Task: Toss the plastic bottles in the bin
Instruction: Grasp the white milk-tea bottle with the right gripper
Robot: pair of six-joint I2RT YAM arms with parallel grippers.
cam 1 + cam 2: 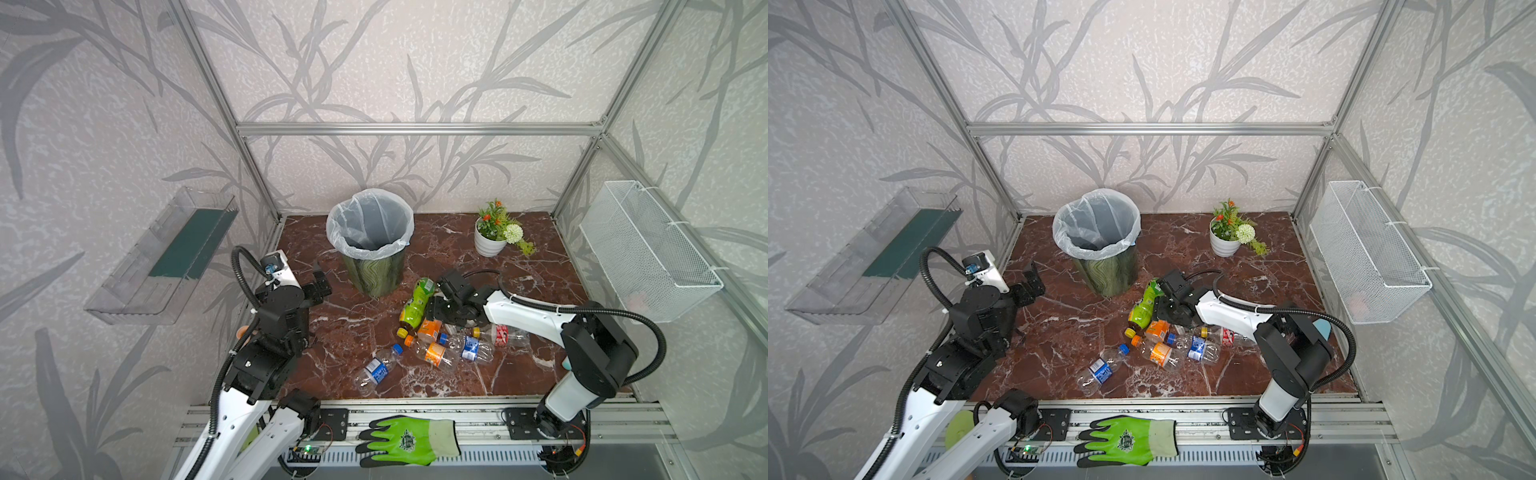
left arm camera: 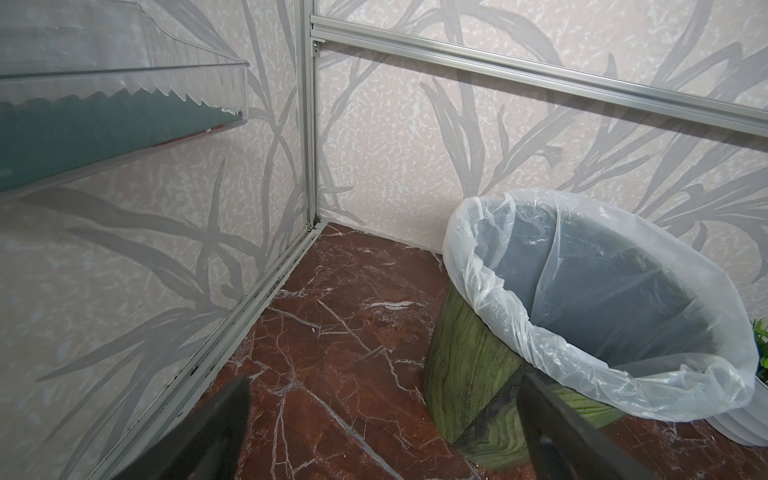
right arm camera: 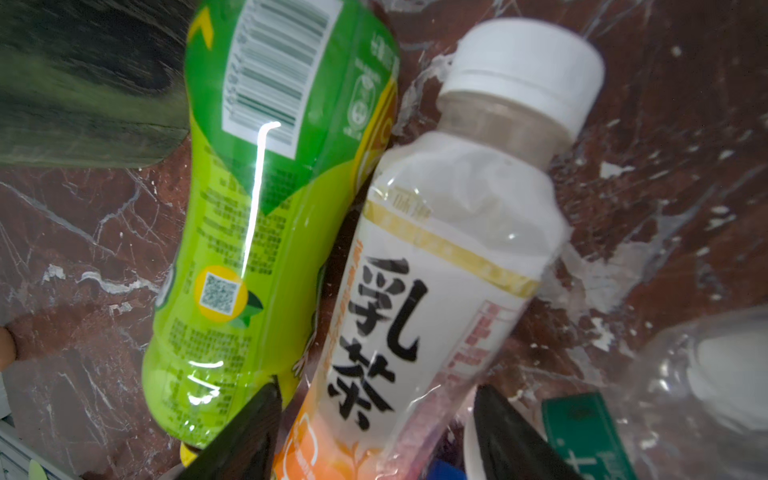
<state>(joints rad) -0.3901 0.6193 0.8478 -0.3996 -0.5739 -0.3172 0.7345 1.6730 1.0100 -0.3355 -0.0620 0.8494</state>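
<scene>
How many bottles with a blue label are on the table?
2. The lone blue-label bottle lies apart, nearest the front edge; the second blue-label bottle lies farther right, beside the red-label bottle. Others may be hidden.

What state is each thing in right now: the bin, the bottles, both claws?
left claw: open, empty
right claw: straddling white-orange bottle; grip unclear
white-orange bottle: lying down, white cap on
lime-green bottle: lying on the table, capped
lone blue-label bottle: lying apart from the pile, capped
bin: upright, bag-lined, no bottle visible inside
flower pot: upright
</scene>
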